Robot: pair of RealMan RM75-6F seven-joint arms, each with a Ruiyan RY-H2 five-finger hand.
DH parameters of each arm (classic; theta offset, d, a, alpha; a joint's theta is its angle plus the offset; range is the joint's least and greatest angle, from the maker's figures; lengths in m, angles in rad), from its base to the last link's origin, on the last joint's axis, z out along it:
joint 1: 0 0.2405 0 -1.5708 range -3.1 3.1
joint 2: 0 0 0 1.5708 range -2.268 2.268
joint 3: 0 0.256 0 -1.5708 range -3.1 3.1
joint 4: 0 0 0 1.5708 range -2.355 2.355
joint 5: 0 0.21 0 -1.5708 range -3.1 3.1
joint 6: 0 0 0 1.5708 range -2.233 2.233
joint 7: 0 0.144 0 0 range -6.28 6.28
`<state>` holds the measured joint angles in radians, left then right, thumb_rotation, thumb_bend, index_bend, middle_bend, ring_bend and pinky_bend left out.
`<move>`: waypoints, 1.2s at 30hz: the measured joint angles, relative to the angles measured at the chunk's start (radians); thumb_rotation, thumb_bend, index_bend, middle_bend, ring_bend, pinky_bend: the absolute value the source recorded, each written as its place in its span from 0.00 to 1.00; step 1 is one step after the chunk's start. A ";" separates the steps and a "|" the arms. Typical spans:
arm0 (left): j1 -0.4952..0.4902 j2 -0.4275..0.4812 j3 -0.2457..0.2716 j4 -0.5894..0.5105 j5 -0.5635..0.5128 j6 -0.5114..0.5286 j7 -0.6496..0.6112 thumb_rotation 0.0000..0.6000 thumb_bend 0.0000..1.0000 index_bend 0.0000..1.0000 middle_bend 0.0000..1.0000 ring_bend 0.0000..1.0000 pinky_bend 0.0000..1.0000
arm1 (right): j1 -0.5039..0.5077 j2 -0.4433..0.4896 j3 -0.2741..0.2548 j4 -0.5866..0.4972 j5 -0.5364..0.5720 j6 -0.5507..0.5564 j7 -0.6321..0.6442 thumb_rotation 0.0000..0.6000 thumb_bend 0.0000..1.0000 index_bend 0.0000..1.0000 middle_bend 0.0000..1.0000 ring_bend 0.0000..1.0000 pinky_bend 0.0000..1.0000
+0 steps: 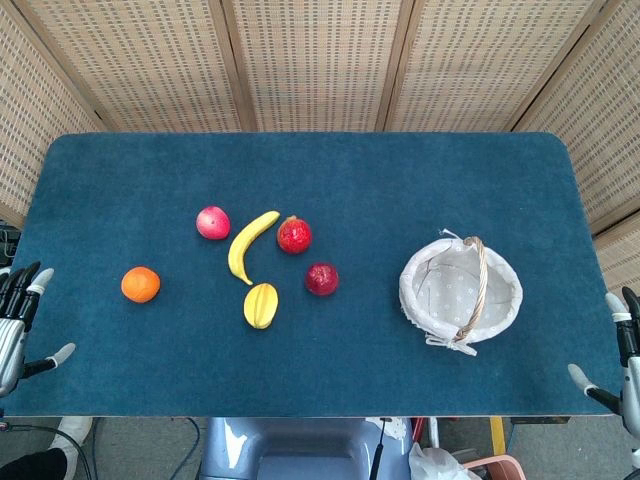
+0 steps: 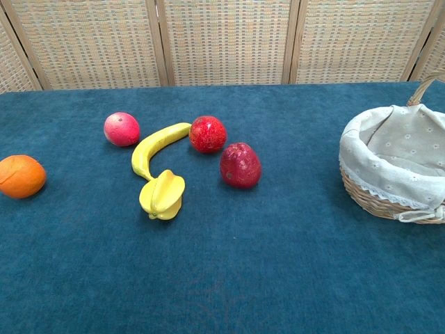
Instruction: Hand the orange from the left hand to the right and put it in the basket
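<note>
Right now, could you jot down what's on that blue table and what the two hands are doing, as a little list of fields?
surface: blue table
orange: alone near the table's left end, not held
basket: cloth-lined, handled, towards the right end, nothing visible inside
other fruit: banana, yellow star fruit, pink fruit, two red fruits, grouped between orange and basket
left hand: at the left edge, fingers apart, holding nothing
right hand: at the right edge, fingers apart, holding nothing

Orange (image 2: 21, 176) – far from basket (image 2: 389, 198)
</note>
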<state>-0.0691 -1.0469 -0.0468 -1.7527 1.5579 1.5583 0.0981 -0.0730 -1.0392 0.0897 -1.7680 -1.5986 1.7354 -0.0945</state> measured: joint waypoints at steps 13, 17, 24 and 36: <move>-0.098 -0.032 -0.032 0.127 -0.071 -0.183 -0.102 1.00 0.00 0.00 0.00 0.00 0.09 | 0.001 0.006 0.005 0.012 0.003 -0.002 0.039 1.00 0.00 0.00 0.00 0.00 0.00; -0.168 -0.090 -0.062 0.246 -0.118 -0.291 -0.185 1.00 0.00 0.00 0.00 0.00 0.12 | 0.009 0.003 0.009 0.014 0.016 -0.019 0.034 1.00 0.00 0.00 0.00 0.00 0.00; -0.302 -0.196 -0.057 0.495 -0.124 -0.523 -0.262 1.00 0.00 0.00 0.00 0.00 0.07 | 0.022 -0.006 0.019 0.013 0.051 -0.047 0.011 1.00 0.00 0.00 0.00 0.00 0.00; -0.424 -0.370 0.027 0.824 0.010 -0.598 -0.442 1.00 0.00 0.20 0.16 0.12 0.19 | 0.027 -0.004 0.023 0.016 0.073 -0.066 0.023 1.00 0.00 0.00 0.00 0.00 0.00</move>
<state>-0.4928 -1.4170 -0.0201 -0.9288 1.5678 0.9604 -0.3436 -0.0460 -1.0428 0.1127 -1.7518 -1.5256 1.6689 -0.0711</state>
